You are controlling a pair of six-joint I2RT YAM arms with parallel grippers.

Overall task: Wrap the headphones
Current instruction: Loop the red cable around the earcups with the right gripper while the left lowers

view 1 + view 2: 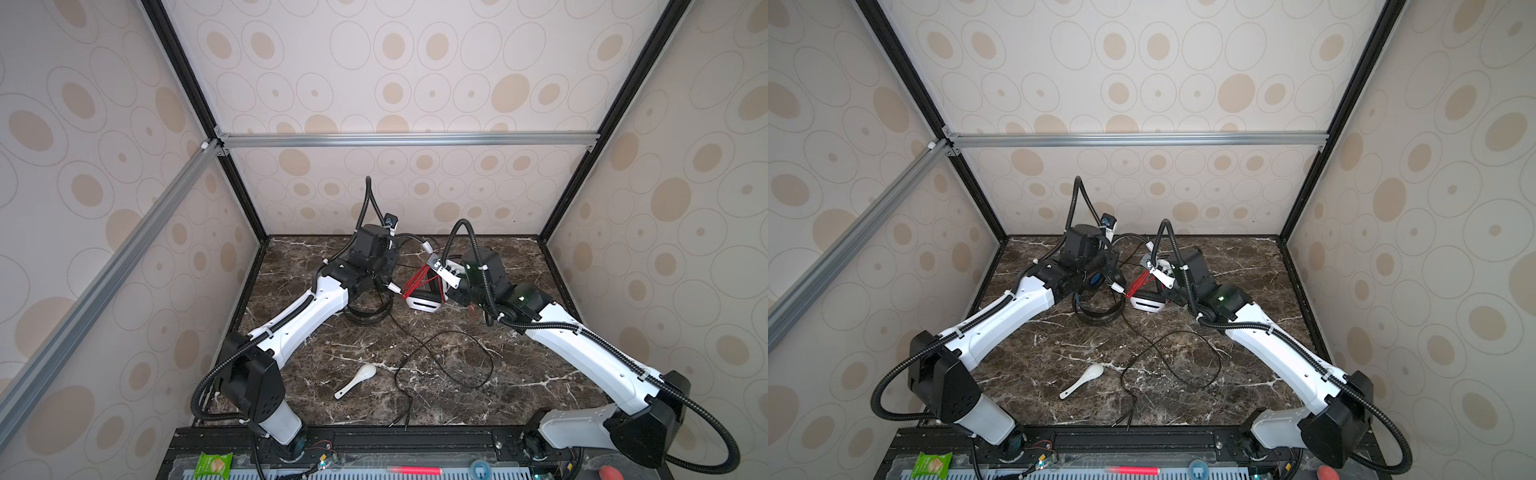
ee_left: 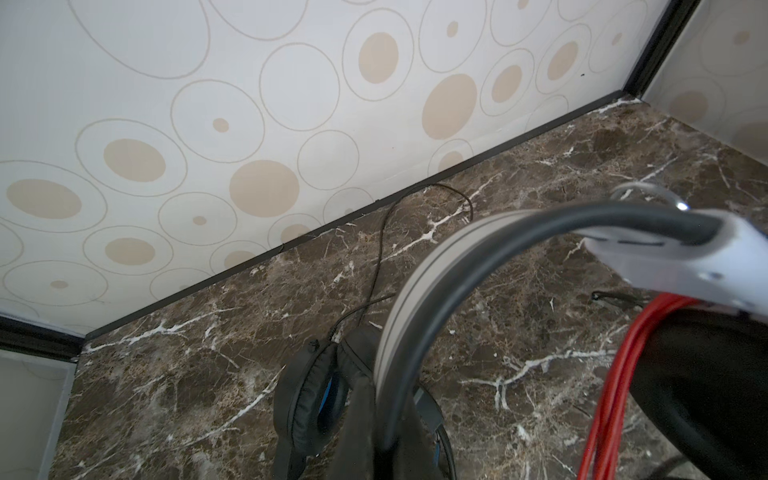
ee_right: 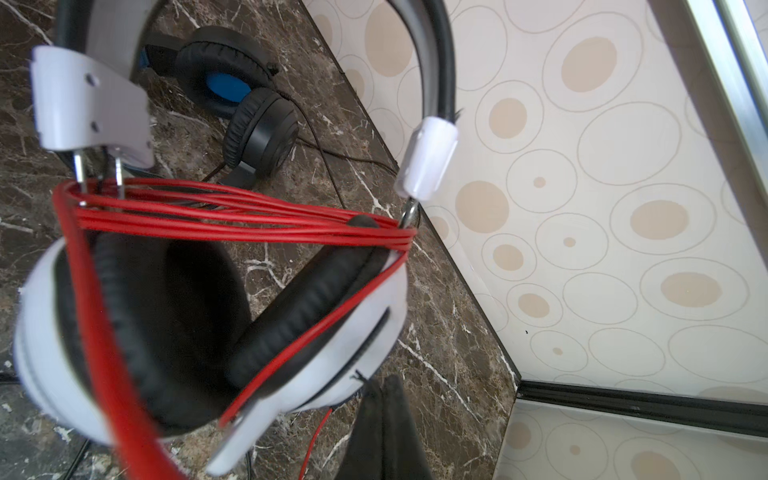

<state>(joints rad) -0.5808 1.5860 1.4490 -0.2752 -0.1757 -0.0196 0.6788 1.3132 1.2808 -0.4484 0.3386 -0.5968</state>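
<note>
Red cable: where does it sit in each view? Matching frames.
Top view: red cable centre-back, between the arms.
Top view: red cable same spot.
Left wrist: red cable hanging beside the white headphones headband.
Right wrist: red cable strung across the white earcups.
Shared landmark: black headphones.

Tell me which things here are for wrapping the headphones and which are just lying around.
For the job:
white-and-black over-ear headphones with red cable
black over-ear headphones with blue lining and thin black cable

Lying about:
white ceramic spoon
green snack packet
pink marker pen
small blue ring
</note>
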